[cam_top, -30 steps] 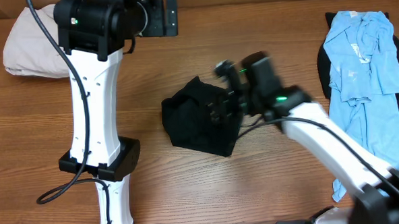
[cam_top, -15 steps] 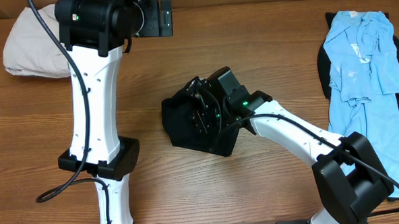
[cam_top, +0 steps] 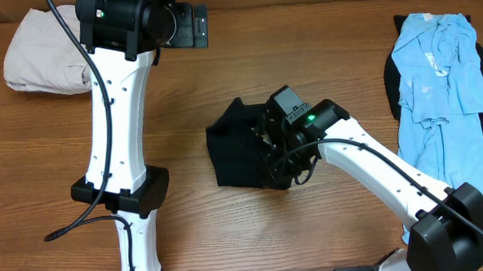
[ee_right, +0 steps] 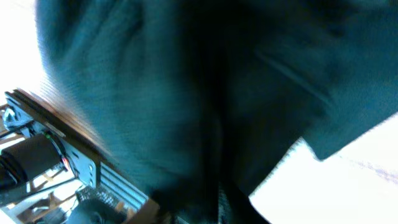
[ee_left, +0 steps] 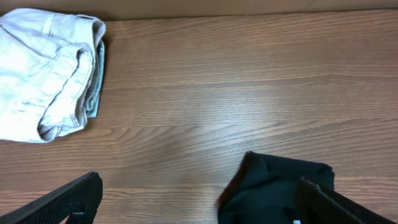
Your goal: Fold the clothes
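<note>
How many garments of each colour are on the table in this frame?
Black bundled fabric garment: 1
Light blue crumpled fabric shirt: 1
Beige folded fabric garment: 1
Total: 3 garments, plus a black cloth edge showing under the shirt, kind unclear, not counted.

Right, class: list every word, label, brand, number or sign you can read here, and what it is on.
No text can be read in any view.
The black garment, the blue shirt and the beige garment show no print or legible label.
</note>
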Action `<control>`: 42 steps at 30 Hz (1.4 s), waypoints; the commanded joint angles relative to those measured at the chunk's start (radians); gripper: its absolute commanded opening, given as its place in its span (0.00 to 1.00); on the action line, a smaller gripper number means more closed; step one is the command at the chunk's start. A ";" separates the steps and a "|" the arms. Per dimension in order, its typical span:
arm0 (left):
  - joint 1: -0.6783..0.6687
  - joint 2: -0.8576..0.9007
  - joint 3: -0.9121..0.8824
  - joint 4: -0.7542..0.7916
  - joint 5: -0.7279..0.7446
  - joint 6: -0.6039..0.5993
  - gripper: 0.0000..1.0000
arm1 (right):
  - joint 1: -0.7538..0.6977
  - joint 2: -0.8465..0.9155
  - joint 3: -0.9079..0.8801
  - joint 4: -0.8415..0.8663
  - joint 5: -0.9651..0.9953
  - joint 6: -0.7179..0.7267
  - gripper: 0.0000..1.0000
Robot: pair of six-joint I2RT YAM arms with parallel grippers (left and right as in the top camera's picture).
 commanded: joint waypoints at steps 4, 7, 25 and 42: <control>0.004 -0.007 -0.004 0.002 -0.044 0.024 1.00 | 0.011 -0.013 -0.070 -0.029 0.034 0.022 0.52; 0.005 -0.007 -0.004 0.002 -0.043 0.024 1.00 | 0.004 -0.013 -0.068 -0.017 0.034 0.022 0.42; 0.004 -0.007 -0.004 0.000 -0.043 0.024 1.00 | -0.158 0.015 0.133 0.219 0.127 0.052 0.39; 0.005 -0.006 -0.004 0.000 -0.044 0.024 1.00 | -0.163 0.202 0.156 0.355 0.135 0.149 0.06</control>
